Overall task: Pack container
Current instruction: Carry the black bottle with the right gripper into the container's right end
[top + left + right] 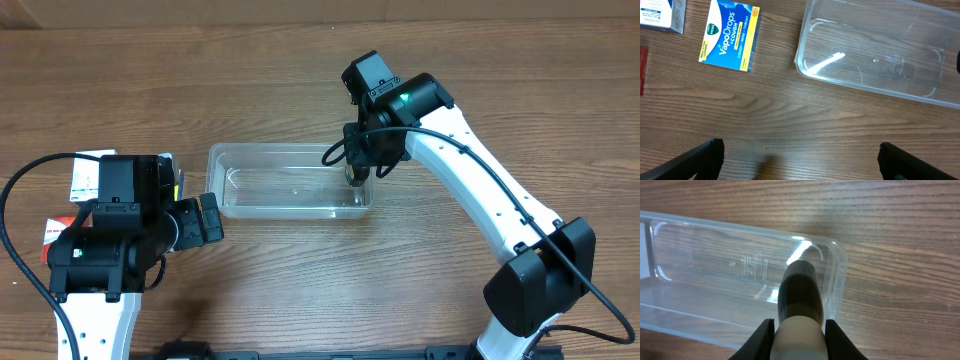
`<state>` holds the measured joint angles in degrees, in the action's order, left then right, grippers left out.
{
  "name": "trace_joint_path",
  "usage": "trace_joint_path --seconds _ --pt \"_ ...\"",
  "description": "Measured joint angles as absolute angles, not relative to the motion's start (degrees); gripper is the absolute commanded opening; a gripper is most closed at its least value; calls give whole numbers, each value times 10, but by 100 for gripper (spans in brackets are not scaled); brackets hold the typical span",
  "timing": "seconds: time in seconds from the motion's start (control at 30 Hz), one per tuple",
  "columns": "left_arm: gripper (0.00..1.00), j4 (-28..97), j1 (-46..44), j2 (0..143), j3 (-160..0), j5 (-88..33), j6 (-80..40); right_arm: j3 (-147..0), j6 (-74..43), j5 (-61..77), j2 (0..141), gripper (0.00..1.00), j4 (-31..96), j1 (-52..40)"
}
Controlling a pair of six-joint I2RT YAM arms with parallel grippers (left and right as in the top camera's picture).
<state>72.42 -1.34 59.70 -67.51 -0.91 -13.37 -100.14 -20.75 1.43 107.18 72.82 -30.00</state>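
The clear plastic container [290, 181] lies at the table's middle, with nothing lying in it; it also shows in the left wrist view [880, 55] and the right wrist view [730, 275]. My right gripper [357, 176] is shut on a small bottle [797, 297] with a dark body and a white cap, holding it over the container's right end. My left gripper [800, 160] is open and empty, over bare table left of the container. A blue and yellow VapoDrops box [730, 35] lies on the table to the container's left.
A white box [662, 14] and a red item [642, 67] lie left of the VapoDrops box. In the overhead view the left arm covers most of these; a white box [90, 178] and a red edge [50, 235] show beside it.
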Motion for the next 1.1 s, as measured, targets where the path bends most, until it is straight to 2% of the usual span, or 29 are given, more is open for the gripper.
trace_joint_path --seconds 1.1 --pt "100 724 -13 597 -675 -9 -134 -931 -224 -9 1082 4 644 -300"
